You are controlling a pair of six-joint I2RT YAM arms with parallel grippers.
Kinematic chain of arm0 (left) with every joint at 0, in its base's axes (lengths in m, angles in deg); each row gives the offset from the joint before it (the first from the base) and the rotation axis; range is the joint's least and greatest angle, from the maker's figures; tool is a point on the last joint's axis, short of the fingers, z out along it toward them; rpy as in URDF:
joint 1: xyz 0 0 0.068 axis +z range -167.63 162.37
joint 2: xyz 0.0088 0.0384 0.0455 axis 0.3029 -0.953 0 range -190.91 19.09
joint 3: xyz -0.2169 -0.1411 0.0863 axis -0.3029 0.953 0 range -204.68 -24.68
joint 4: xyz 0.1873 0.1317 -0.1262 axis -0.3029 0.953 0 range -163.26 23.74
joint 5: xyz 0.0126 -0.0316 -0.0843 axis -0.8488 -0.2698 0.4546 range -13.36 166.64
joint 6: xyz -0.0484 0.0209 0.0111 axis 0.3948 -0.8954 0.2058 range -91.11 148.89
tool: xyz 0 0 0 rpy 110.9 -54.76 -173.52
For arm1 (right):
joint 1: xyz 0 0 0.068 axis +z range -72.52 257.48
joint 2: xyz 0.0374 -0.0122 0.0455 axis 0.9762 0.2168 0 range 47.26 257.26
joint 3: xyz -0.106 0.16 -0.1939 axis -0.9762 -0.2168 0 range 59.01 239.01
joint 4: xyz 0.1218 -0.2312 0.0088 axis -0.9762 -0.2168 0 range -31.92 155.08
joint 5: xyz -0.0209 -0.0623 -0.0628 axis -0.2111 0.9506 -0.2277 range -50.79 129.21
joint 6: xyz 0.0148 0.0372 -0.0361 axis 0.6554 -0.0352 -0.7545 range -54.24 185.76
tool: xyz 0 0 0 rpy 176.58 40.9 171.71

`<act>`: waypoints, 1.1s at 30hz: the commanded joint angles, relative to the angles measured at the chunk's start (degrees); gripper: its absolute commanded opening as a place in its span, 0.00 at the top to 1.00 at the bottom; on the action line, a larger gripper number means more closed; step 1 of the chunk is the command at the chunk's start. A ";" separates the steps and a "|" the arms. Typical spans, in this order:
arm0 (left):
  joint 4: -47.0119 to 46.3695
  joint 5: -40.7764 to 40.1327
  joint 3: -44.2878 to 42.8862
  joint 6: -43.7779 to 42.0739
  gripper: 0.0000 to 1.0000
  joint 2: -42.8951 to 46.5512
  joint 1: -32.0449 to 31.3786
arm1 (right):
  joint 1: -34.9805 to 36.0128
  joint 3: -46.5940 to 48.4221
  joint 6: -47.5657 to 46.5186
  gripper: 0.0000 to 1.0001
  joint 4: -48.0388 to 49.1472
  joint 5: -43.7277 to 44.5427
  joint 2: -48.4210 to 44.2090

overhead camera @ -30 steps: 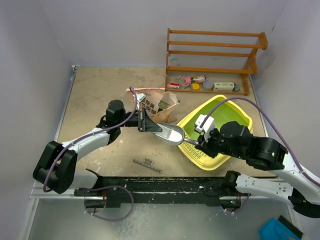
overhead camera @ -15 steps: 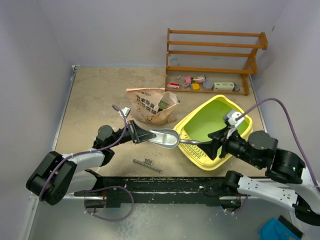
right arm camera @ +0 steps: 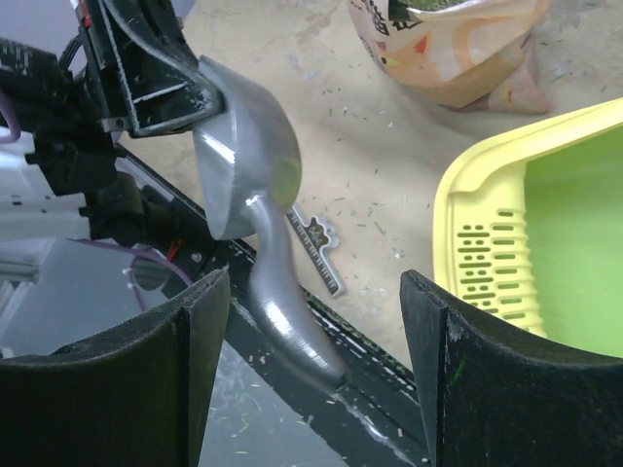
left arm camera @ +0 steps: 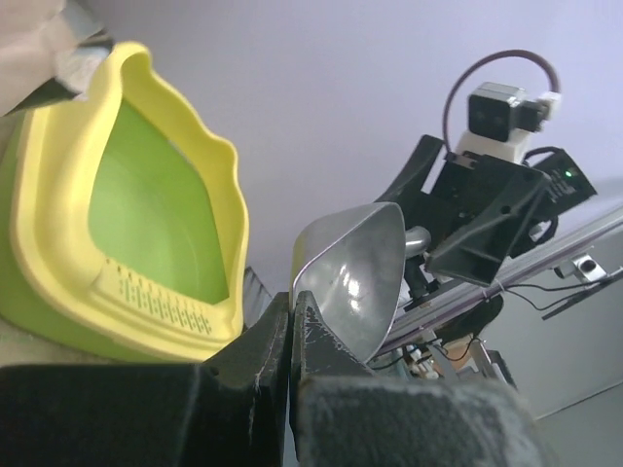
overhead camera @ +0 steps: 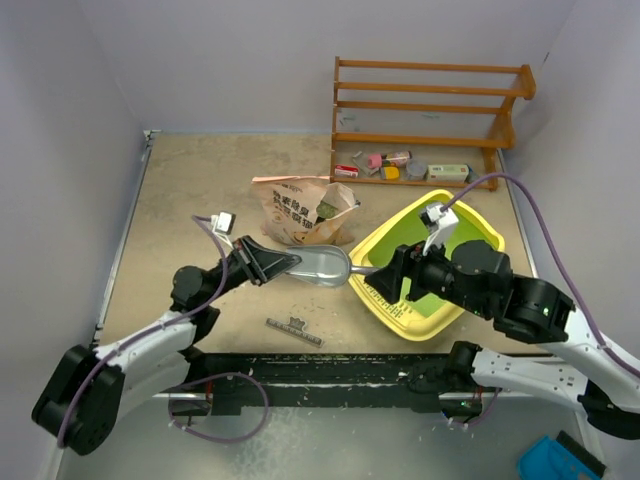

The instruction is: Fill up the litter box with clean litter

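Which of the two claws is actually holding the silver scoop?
The left gripper: its jaws are pinched shut on the rim of the scoop bowl. The right gripper stands wide open, the scoop's handle untouched inside it.

— Which colours do you have there?
— You have a yellow box (overhead camera: 400, 322) with a green floor, a shiny silver scoop (overhead camera: 322, 264) and a tan printed bag (overhead camera: 300, 215).
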 commanded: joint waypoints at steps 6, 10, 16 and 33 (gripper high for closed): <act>10.11 -4.62 -2.47 -6.83 1.00 12.62 -0.23 | 0.02 4.20 5.28 0.30 8.61 -2.54 2.16; 8.47 -6.48 -1.24 -6.27 1.00 12.97 -0.25 | 0.03 0.93 6.36 0.33 14.19 -3.83 0.80; 2.77 -10.35 1.36 -4.00 1.00 12.44 -0.20 | 0.04 -2.78 7.65 0.34 15.98 -0.85 0.23; -0.69 -19.39 5.14 -1.04 1.00 14.79 -0.99 | 0.04 -11.07 9.56 0.39 25.80 2.68 2.85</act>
